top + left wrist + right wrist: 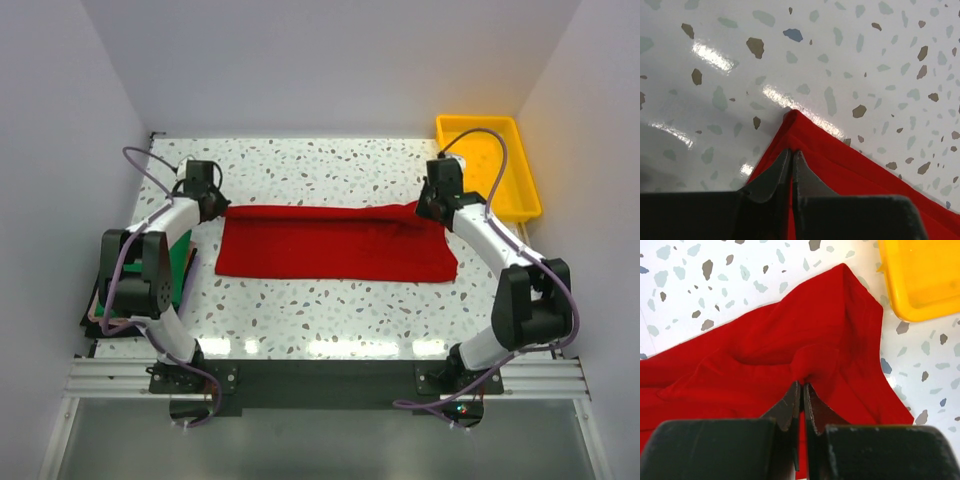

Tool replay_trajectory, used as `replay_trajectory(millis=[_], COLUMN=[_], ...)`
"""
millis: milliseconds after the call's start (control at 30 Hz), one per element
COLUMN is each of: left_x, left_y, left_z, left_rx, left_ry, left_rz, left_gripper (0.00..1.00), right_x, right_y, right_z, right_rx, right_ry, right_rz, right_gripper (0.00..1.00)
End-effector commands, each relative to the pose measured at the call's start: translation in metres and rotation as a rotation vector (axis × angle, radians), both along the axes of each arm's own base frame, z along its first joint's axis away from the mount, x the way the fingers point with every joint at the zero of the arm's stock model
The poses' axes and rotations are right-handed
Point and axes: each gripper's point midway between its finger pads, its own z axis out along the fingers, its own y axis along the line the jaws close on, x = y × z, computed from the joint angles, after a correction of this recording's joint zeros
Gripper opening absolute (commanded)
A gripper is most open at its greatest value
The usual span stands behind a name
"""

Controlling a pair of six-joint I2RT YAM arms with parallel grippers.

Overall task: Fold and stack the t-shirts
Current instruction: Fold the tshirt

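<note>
Top external: left gripper (221,207) and right gripper (423,208) pinch far corners of red t-shirt (335,245).

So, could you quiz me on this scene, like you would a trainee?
1. True or false: the red t-shirt lies in the yellow tray.
2. The left gripper and the right gripper: which is shut on that shirt? A left only, B right only, C both.
3. Where is the green t-shirt?
Key: 1 false, it lies on the table. 2 C. 3 At the table's left edge, under the left arm.
</note>
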Motion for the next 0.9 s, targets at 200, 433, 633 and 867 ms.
replay_trajectory(millis=[200,433,633,867], left_x=[-0.011,-0.026,-0.052,-0.036], left_y=[-0.001,0.003,0.013,0.0], left_z=[0.015,0.01,0.021,0.039], left_rx=[-0.051,-0.049,-0.045,-0.031], left_ry=[-0.09,-0.067,-0.104,-0.129], left_rz=[0.03,0.069,0.136,0.068], left_gripper=[0.0,0.08,0.58,0.59], right_x=[-0.021,-0.033,-0.045,-0.039], right_y=[-0.007,0.0,0.007,0.011], right_z=[0.009,-0.012,-0.008,0.02], right_rx=[0.016,0.056,0.105,0.129], right_ry=[-0.038,0.005,-0.007,-0.084], right_rz=[-0.032,-0.013,0.012,0.025], right_gripper=[0.0,0.04,0.4,0.49])
